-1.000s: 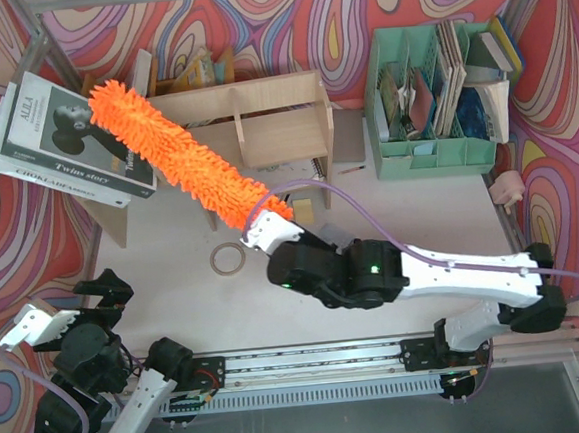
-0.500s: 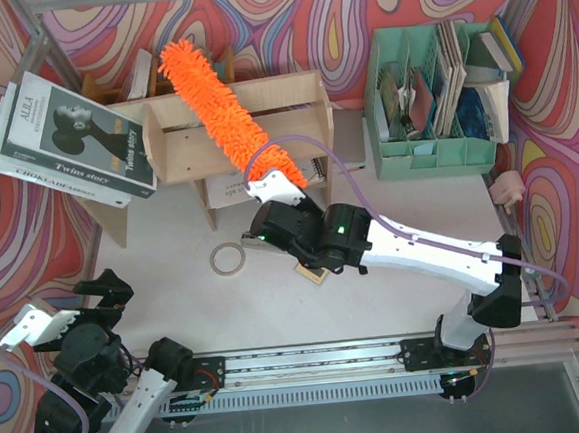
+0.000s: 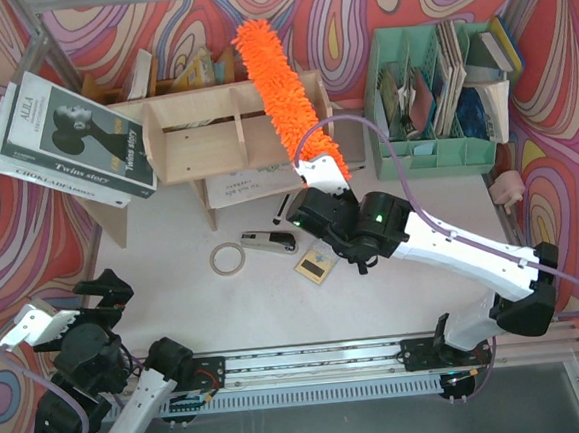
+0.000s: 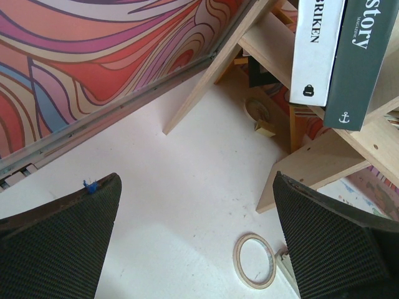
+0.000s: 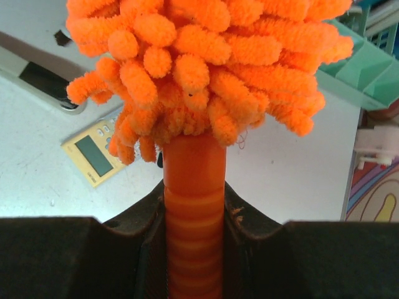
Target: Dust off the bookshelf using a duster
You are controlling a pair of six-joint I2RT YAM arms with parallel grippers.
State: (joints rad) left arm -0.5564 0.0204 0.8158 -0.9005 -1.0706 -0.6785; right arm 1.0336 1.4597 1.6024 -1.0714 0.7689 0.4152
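The bookshelf (image 3: 203, 133) stands at the back middle of the table, a light plywood unit with dividers. The orange fluffy duster (image 3: 277, 87) is held slanted above its right end, tip past the back edge. My right gripper (image 3: 321, 174) is just in front of the shelf's right side, shut on the duster's ribbed orange handle (image 5: 193, 187) below the fluffy head (image 5: 206, 62). My left gripper (image 3: 107, 289) is held high at the near left, far from the shelf. It is open (image 4: 196, 180) with nothing between its fingers, and the shelf's leg (image 4: 312, 168) shows ahead of it.
Two large books (image 3: 68, 139) lean on the shelf's left end. A mint-green organiser (image 3: 430, 95) full of books stands at the back right. On the table in front lie a tape ring (image 3: 228, 257), a stapler (image 3: 269, 241) and a small calculator (image 3: 316, 268).
My right arm has swept the duster from the shelf's left end across the top to its right end, turning it from pointing far left to nearly straight back. The left arm has not moved.
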